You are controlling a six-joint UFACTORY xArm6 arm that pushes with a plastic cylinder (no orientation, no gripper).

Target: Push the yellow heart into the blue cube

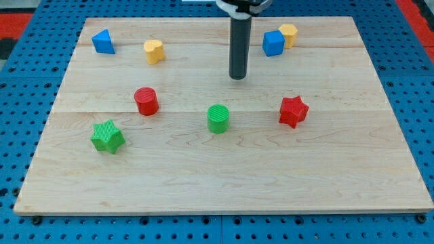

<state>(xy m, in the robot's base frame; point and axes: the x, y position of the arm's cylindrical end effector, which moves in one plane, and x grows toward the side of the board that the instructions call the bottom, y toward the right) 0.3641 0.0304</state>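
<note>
Camera view shows our tip [237, 77] resting on the wooden board [339, 169], near the middle of its upper half. We carry no pincer at all (only a straight dark rod), so there is nothing to spread or press together. The yellow heart [154, 51] lies well to the view's left of our tip, near the blue triangular block [103, 42] in the top-left corner. The blue cube [273, 43] sits to the view's upper right of our tip, touching a second yellow block [289, 33]. Below our tip stand the green cylinder [218, 118], the red cylinder [146, 101], the red star [293, 111] and the green star [107, 136], all apart.
</note>
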